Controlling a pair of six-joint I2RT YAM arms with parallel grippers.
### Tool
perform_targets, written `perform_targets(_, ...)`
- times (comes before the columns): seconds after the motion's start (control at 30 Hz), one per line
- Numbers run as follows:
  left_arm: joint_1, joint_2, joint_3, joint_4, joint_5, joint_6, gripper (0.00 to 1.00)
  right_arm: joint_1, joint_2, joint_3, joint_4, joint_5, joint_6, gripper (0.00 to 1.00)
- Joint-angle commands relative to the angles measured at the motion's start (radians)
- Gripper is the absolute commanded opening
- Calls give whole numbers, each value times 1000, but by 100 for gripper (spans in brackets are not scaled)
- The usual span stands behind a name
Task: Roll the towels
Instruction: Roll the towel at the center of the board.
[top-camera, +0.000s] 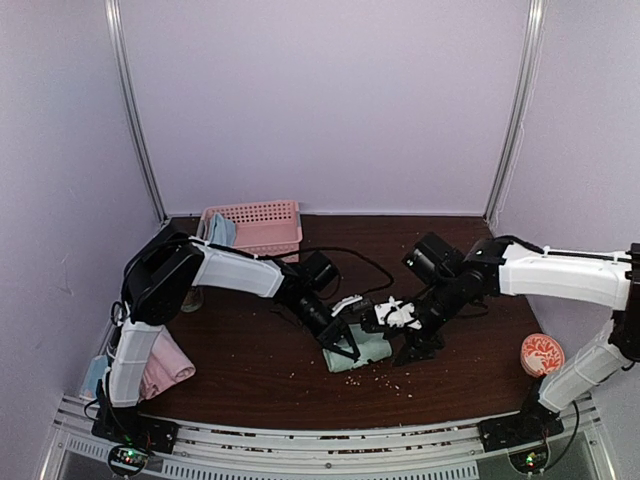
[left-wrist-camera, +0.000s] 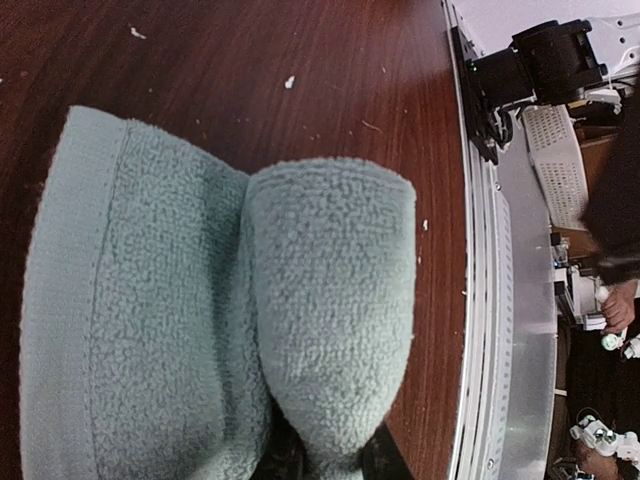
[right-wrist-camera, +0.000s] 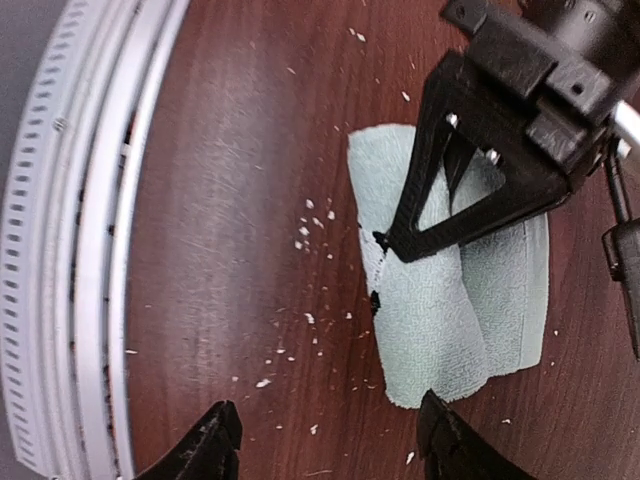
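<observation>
We look down from above and behind on the whole table (top-camera: 250, 360). Both wrist views face the same green towel (left-wrist-camera: 330, 290): left close up, right from farther behind its fingers (right-wrist-camera: 215, 445).

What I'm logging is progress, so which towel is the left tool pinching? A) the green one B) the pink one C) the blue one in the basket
A: the left tool is shut on a raised fold of the green towel.
</observation>
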Motion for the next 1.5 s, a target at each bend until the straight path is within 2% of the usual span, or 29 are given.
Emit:
perform_targets(0.0, -2, 85, -44, -103, -100, -20, 11, 62, 54, -52, 235, 271, 8, 61)
perform_targets(0.37, -1, 79, -63, -85, -105, -21, 10, 122, 226, -49, 370, 386, 30, 54)
perform_targets(0.47, 1, 71, -67, -86, -110, -22, 10, 125, 268, -44, 344, 371, 22, 38)
perform_targets(0.5, 4, 62, -71, -85, -115, -24, 12, 126, 280, -40, 330, 360, 23, 29)
perform_targets(0.53, 5, 50, -74, -85, -126, -22, 14, 125, 293, -35, 312, 345, 0, 25)
perform_targets(0.6, 5, -9, -104, -52, -161, -28, 27, 125, 315, -26, 273, 313, -13, 15)
perform_targets(0.67, 15, -99, -174, 47, -178, -66, 35, 125, 330, -15, 230, 275, -23, 10)
perform_targets(0.8, 42, -271, -312, 238, -225, -158, 44, 115, 367, 31, 122, 179, -40, 7)
perform_targets(1.13, 45, -639, -582, 465, -614, -213, 47, 48, 554, 260, -164, -51, -63, 6)
perform_targets(1.27, 31, -844, -762, 653, -738, -135, 48, 7, 686, 389, -285, -108, -69, 7)
perform_targets(1.37, -3, -936, -873, 753, -790, -40, 51, -22, 791, 485, -371, -144, -74, 7)
perform_targets(1.47, -78, -930, -878, 719, -791, 69, 52, -42, 882, 573, -453, -185, -81, 6)
